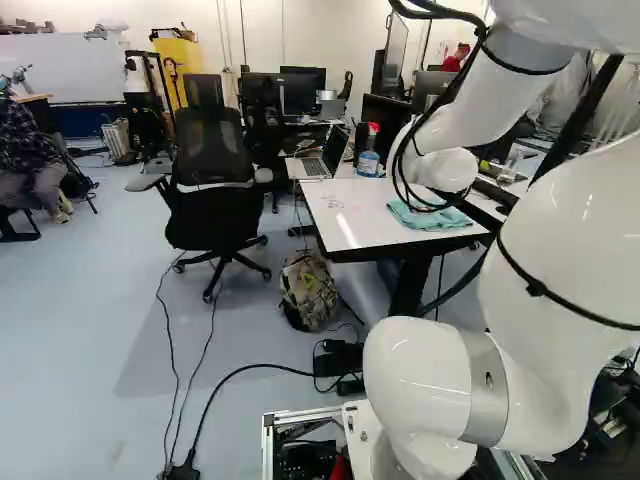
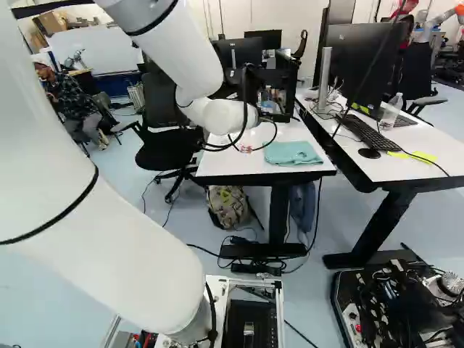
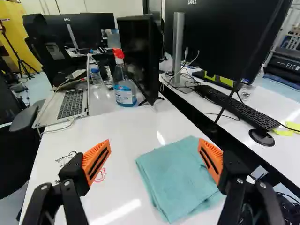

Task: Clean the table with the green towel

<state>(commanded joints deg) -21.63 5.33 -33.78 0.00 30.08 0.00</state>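
there is one gripper (image 3: 154,145), and its two fingers with orange pads stand wide apart, with nothing held between them. there is one green towel (image 3: 180,176), folded and lying flat on the white table (image 1: 345,225); it is seen ahead of the gripper, mostly towards the finger on the side of the keyboard (image 3: 234,107). in the right base view the towel is right of the middle, near the right front corner of the table; in the left base view it is in the upper right part, beside the arm. one long side of the table runs along a dark gap, and the towel lies close to this edge. across the gap is one second table (image 2: 428,138), bearing the one keyboard and one mouse (image 3: 261,138). between the towel and the one laptop (image 3: 70,105), the white top gives a wide stretch for moving, with one group of black marks (image 3: 66,158) and one group of red marks (image 3: 101,175) on it. at the far part of this table stands one spray bottle (image 3: 124,91) with red head, upright, just beside one dark monitor (image 3: 137,54). one office chair (image 1: 215,215) stands left of the table in the left base view, and one backpack (image 1: 308,290) is on the floor near the middle of that view. how high the fingers are above the table, i cannot tell.
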